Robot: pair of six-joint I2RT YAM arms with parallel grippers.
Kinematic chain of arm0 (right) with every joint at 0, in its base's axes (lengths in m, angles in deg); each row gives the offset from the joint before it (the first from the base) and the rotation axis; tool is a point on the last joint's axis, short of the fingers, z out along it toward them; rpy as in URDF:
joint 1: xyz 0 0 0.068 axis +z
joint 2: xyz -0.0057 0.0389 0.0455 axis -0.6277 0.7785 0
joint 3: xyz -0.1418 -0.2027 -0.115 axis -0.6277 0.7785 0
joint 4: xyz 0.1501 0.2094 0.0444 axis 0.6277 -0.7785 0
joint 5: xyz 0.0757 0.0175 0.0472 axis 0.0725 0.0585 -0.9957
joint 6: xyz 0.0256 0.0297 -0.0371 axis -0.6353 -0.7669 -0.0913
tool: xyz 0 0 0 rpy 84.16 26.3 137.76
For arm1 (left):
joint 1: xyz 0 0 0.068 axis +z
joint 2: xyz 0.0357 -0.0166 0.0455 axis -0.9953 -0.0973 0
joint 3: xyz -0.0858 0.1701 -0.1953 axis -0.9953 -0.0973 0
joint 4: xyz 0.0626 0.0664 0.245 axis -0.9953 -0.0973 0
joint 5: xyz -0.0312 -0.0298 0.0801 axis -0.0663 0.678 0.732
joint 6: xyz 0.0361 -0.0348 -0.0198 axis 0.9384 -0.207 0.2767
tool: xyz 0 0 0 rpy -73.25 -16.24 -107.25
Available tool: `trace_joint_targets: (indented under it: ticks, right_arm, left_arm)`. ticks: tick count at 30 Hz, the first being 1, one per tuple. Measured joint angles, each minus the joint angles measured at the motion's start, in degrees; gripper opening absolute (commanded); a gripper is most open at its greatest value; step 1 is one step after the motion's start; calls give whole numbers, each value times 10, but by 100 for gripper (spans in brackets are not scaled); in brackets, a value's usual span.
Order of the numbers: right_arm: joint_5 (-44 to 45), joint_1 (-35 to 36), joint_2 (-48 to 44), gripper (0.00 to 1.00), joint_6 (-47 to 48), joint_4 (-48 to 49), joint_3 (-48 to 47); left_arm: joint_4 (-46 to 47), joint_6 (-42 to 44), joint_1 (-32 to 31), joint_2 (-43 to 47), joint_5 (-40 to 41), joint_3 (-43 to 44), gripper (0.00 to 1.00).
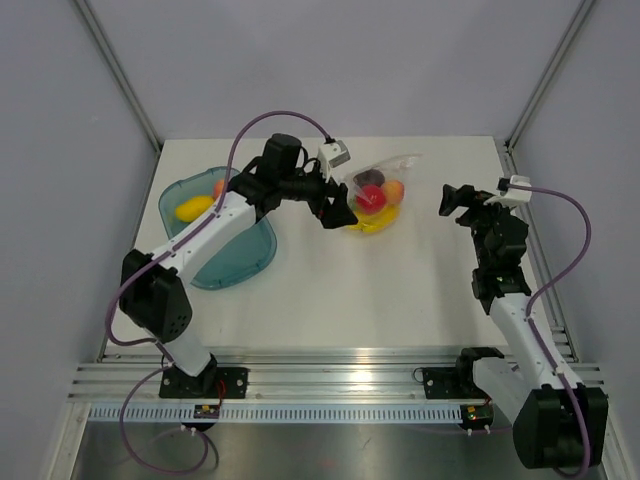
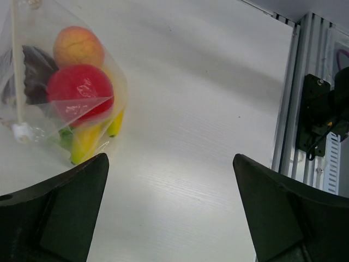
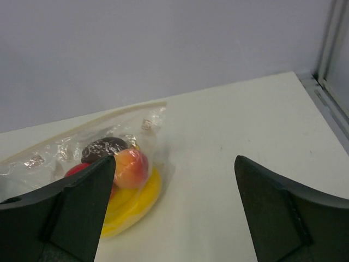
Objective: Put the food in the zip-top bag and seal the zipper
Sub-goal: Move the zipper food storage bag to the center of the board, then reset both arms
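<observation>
The clear zip-top bag [image 1: 382,188] lies at the table's back middle, with the red apple [image 1: 370,196], peach [image 1: 396,190], dark plum [image 1: 370,178] and banana bunch [image 1: 376,223] inside. The left wrist view shows the apple [image 2: 79,87], peach [image 2: 78,46], plum [image 2: 32,71], bananas [image 2: 87,143], a bit of green grapes [image 2: 65,139] and the zipper strip [image 2: 15,60]. My left gripper [image 1: 340,212] is open and empty, just left of the bag. My right gripper [image 1: 450,200] is open and empty, apart to the bag's right. A yellow lemon-like piece [image 1: 195,207] lies in the teal tray.
The teal tray [image 1: 250,262] sits at the left under my left arm, with an orange piece [image 1: 220,187] beside the lemon. An aluminium rail [image 1: 340,375] runs along the near edge. Grey walls close the back and sides.
</observation>
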Motion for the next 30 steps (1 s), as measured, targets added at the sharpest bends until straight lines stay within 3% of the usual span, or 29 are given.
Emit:
trace_joint_targets:
  ticks: [3,8,15,23,30]
  right_arm:
    - [71,0,-35,99,-16,-139,-62]
    - [190,0,-12,99,-50,-354,-213]
    - [298,0,60,99,-128,-541,-290]
    - [309,0,54,99,-154,-580,-254]
    - [309,0,33,100,-167,-574,-231]
  left_arm:
    - [-1,-17,3,39,34,-33,99]
    - [12,-70,4,160,127,-106,99]
    - [7,-140,4,327,338,-190,99]
    - [-43,-183,6,459,506,-293,99]
    - [-60,-202,6,567,565,-349,99]
